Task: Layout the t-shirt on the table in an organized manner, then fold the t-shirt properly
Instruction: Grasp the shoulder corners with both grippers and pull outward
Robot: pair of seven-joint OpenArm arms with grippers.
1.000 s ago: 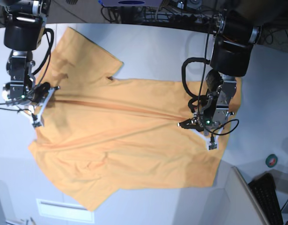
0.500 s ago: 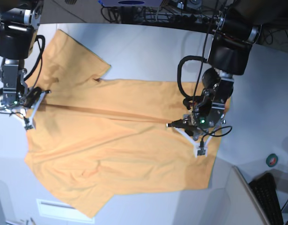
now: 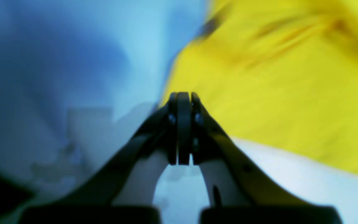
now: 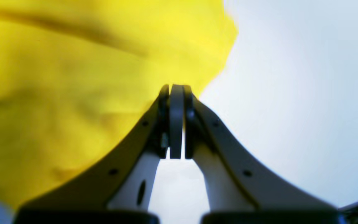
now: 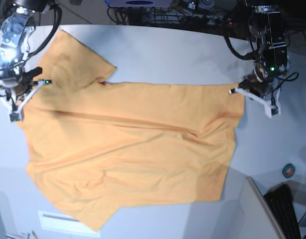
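Observation:
The orange-yellow t-shirt (image 5: 133,144) lies spread flat on the white-grey table (image 5: 157,55), with one sleeve at the far left and one at the near left. My left gripper (image 5: 253,97) is at the shirt's far right corner, over bare table. In the left wrist view it (image 3: 180,95) is shut, its tips at the edge of the shirt (image 3: 291,93); no cloth shows between the jaws. My right gripper (image 5: 16,99) is at the shirt's left edge. In the right wrist view it (image 4: 176,87) is shut at the edge of the shirt (image 4: 57,93).
A black keyboard (image 5: 287,209) and a small round green object (image 5: 288,170) lie at the near right. A white label (image 5: 68,223) sits at the near left edge. Cables (image 5: 192,17) run along the back edge.
Both arms have moved outward and toward the back. The left gripper has left the shirt's right part and now sits off its far right corner. The shirt slid a little to the left.

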